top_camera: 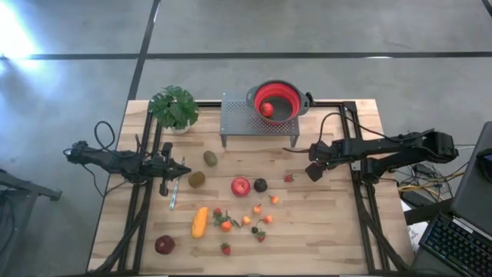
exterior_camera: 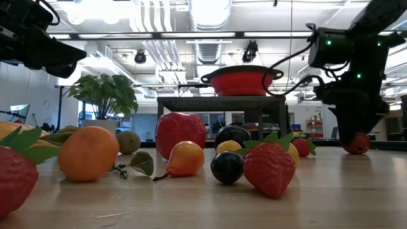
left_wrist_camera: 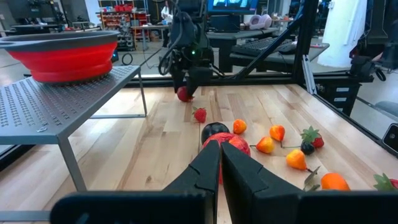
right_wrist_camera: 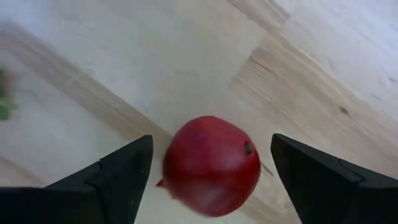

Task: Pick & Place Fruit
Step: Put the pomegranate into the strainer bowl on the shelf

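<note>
1. Two failure modes on the right side. The right gripper (right_wrist_camera: 208, 171) stands open astride a red round fruit (right_wrist_camera: 211, 165), fingers clear of it on both sides in the right wrist view. If you close off-centre, one finger hits first and the ball rolls out across the table (top_camera: 330, 231).
2. Second one: the fruit looks smooth and round. Closing too high on it squeezes it downward and out of the jaws. I judge you need the fingers at or below its widest part.
3. Fruit position: on the wood, directly under the right gripper, toward the right edge of the table, in front and to the right of the right-hand legs of the perforated stand (top_camera: 257, 117). In the low view it sits at the foot of that arm, touching the table.
4. Drop target, as I read the task: the red colander (top_camera: 277, 101) on the stand at the back edge, already holding one red fruit (top_camera: 266, 109). Lifting too low risks clipping the stand's edge on the way.
5. Small strawberry (top_camera: 289, 178) lies near the gripper, toward the table middle; a sideways sweep could knock it.
6. Left gripper (left_wrist_camera: 221, 155) is closed on nothing, hovering near the left edge, pointing at the apple (top_camera: 241, 186). Most of the remaining fruit is scattered toward the front edge.
</note>
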Controlling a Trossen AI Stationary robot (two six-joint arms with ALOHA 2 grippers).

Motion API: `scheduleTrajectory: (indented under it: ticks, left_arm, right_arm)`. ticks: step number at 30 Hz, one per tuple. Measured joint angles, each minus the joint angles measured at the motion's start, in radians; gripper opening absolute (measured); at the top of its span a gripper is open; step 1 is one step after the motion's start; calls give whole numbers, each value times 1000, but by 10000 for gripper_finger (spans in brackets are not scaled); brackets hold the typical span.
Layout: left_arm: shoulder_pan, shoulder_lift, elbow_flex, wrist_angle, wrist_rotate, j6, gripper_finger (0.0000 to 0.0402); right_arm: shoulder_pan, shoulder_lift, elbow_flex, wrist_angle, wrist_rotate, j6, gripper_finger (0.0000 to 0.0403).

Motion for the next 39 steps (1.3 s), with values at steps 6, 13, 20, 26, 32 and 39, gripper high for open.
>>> scheduleTrajectory:
  ticks: [6,13,20,26,32,39]
  left_arm:
    - [0,0,0,0,0,0,21]
    - [0,0,0,0,0,0,21]
    - [0,0,0,0,0,0,21]
    - [0,0,0,0,0,0,21]
    - [0,0,0,0,0,0,21]
    - [0,0,0,0,0,0,21]
  right_arm:
    - [-8,0,-26,4,1,-2,292]
    - [-8,0,-23,27,5,-29,247]
    - [-8,0,-21,28,4,-27,199]
    - [-8,-1,-21,28,0,-27,205]
    - [-7,-2,25,3,-1,-51,204]
    - [-5,-2,196,-147,-4,-109,198]
